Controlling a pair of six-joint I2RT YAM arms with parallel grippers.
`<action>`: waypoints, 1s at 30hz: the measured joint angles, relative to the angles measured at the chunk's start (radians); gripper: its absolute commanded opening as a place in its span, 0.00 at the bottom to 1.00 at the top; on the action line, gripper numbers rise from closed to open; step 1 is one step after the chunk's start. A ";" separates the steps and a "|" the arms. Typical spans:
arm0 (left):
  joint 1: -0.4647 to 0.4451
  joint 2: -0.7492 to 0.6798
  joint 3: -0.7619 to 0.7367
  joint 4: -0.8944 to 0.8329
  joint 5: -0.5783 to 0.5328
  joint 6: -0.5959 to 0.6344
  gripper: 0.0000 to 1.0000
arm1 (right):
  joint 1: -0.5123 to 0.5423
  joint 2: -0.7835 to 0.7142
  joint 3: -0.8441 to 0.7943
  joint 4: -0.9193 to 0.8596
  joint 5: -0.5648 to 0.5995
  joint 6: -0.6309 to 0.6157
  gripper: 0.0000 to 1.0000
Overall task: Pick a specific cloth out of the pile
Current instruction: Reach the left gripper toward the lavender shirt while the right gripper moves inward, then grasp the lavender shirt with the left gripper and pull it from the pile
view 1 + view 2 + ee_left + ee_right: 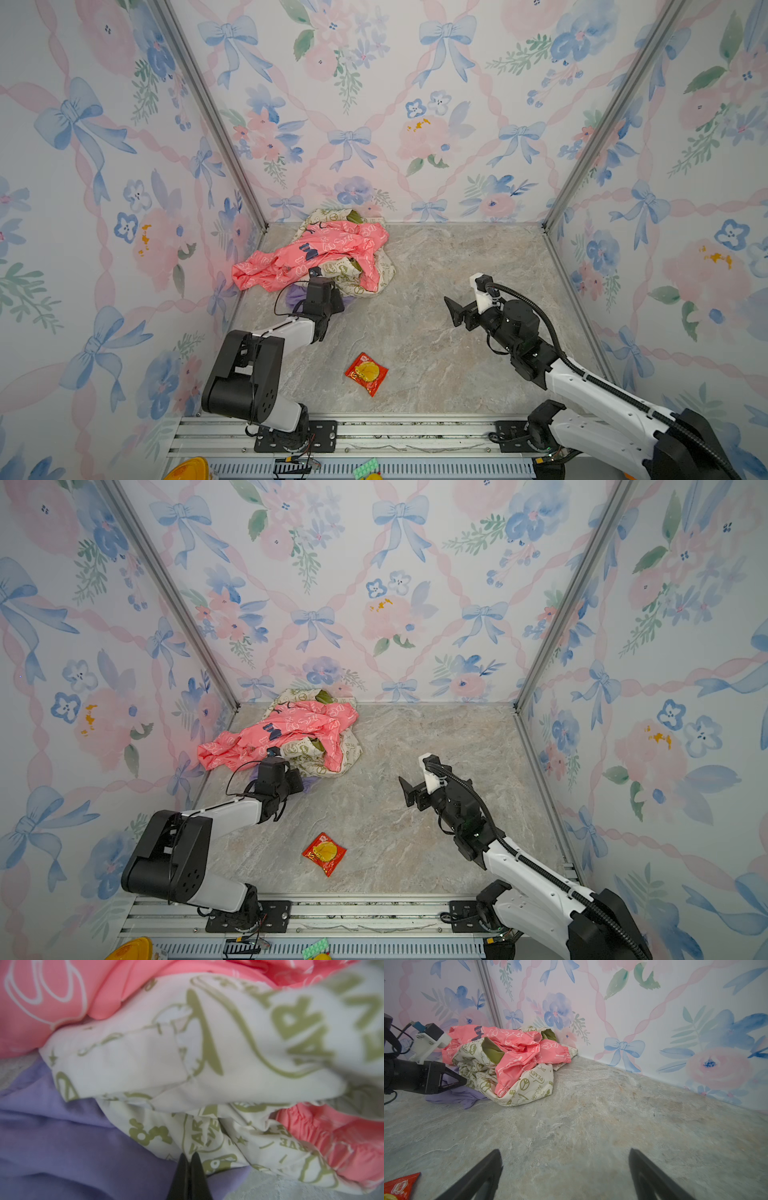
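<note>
- The pile (328, 251): heaped garments on the stone-patterned table (436, 266), left of centre in both top views.
- The cloth (454, 1096): lilac, lying under the pile's near edge, only its margin showing.
- Left gripper (189, 1156): jaws together, tips where the cloth meets the cream fabric (187, 1043); whether fabric is pinched cannot be told.
- Snack packet (366, 374): lower centre, well apart from the pile.
- Right gripper (565, 1151): jaws wide apart, holding nothing, right of centre.
</note>
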 measured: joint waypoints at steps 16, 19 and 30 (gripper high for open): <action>0.000 -0.191 0.132 -0.151 0.013 0.001 0.00 | 0.000 -0.011 0.000 0.000 0.003 0.000 0.97; 0.000 -0.192 0.198 -0.182 0.020 0.006 0.00 | 0.000 -0.009 0.000 0.000 0.003 0.001 0.97; 0.000 -0.198 0.380 -0.283 0.034 0.048 0.00 | 0.000 0.011 0.000 0.000 0.003 0.005 0.97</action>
